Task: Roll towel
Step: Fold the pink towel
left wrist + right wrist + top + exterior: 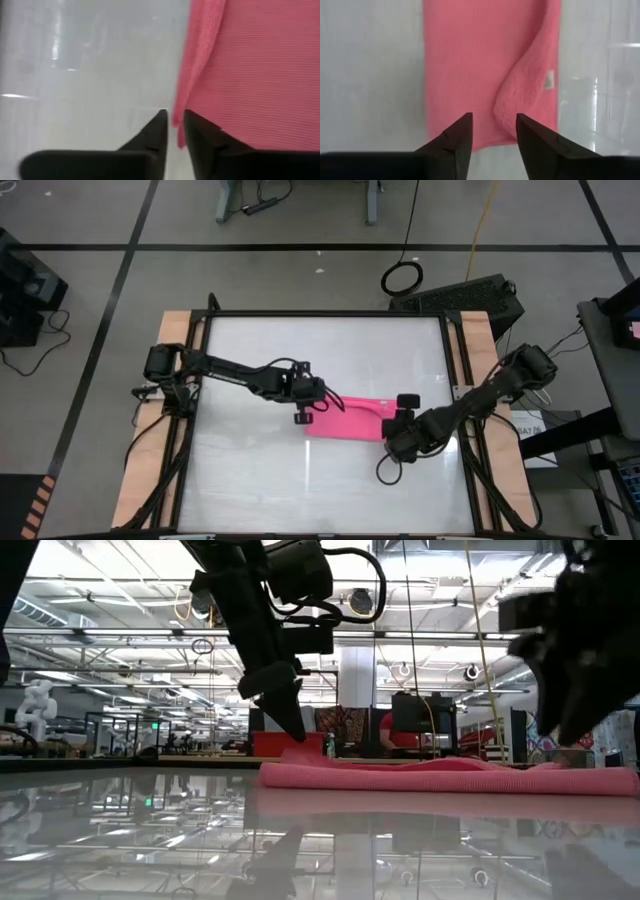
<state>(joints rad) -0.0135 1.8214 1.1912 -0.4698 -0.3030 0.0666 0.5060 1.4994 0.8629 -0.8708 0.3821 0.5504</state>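
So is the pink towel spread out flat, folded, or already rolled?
Folded, not rolled. The towel lies as a long narrow strip on the table, and the right wrist view shows one edge flap doubled over it.

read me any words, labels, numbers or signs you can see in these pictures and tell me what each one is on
No text can be read.
White tag on the towel: no print can be made out.
White paper on the right edge of the table: marks too small to read.
Signs in the room behind the table, low view: too blurred to read.

towel: lay folded into a strip on the table
left gripper: at its left end
right gripper: at its right end
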